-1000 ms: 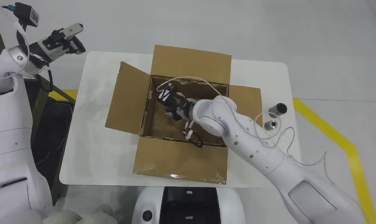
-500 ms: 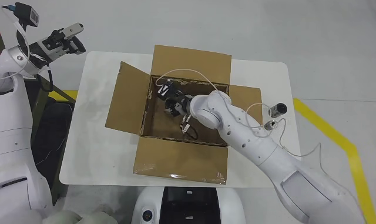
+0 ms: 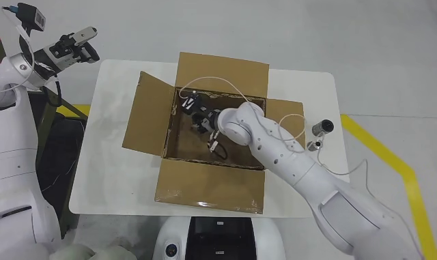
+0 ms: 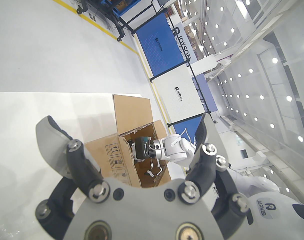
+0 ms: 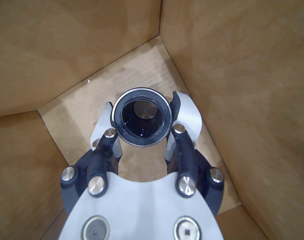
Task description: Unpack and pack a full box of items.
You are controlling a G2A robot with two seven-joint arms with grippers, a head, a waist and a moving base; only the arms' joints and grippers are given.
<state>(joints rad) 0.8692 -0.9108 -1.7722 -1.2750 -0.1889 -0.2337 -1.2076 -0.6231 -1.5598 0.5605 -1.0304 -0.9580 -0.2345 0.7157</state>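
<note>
1. Gripping a black cylinder (image 5: 143,119), the right end effector (image 5: 142,101) is reaching down inside the cardboard box (image 3: 222,72), its fingers (image 5: 186,111) pressing on the cylinder's opposite sides
2. The cylinder is sitting with its long axis in line with the end effector and its open mouth facing the wrist. It is low near a floor corner where two box walls are meeting; whether it is touching the floor cannot be told
3. The left end effector (image 4: 127,123) is hanging wide open and empty just off the counter (image 3: 116,123) corner, well apart from the box, leaving the right arm nearer
4. Two similar cylinders (image 3: 322,127) are resting on the counter beside the box
5. The coming move is likely calling for straight travel along that axis, clearing the close walls
</note>
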